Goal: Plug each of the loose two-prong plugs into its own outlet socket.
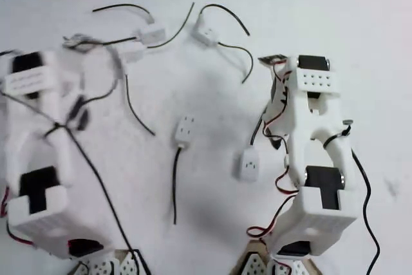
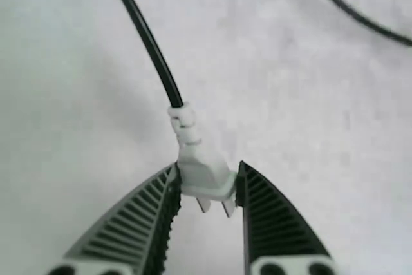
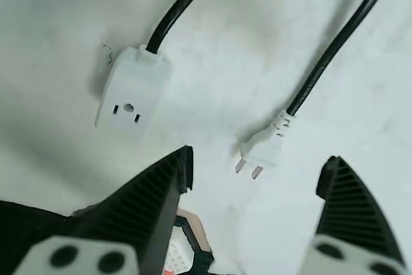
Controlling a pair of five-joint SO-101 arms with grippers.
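Grips a white two-prong plug (image 2: 201, 175) in the left gripper (image 2: 207, 192), ribbed fingers (image 2: 148, 217) pressed on both sides of its body, prongs pointing back toward the wrist camera. Trails a black cord (image 2: 145, 37) from that plug away over the white table (image 2: 309, 107). Holds the right gripper (image 3: 259, 162) spread wide above the table, clasping nothing. Finds a second plug (image 3: 264, 146) lying flat on the table beyond those parted fingers, prongs bare, and an outlet socket (image 3: 132, 88) near it but apart.

From above, sets the left arm (image 1: 38, 140) at 9 o'clock of the table and the right arm (image 1: 312, 140) at 4 o'clock. Puts a centre socket (image 1: 185, 130) close to the middle, face up, its black wire (image 1: 175, 185) running toward 6 o'clock. Puts a near socket (image 1: 249, 163) at 4 o'clock of that one, just beside the right arm, face up too. Shows a far socket (image 1: 206, 32) at 12 o'clock and a white block (image 1: 149, 33) at 11 o'clock, thin wires (image 1: 235, 49) curling around both. Cannot tell whether anything sits plugged into those two.
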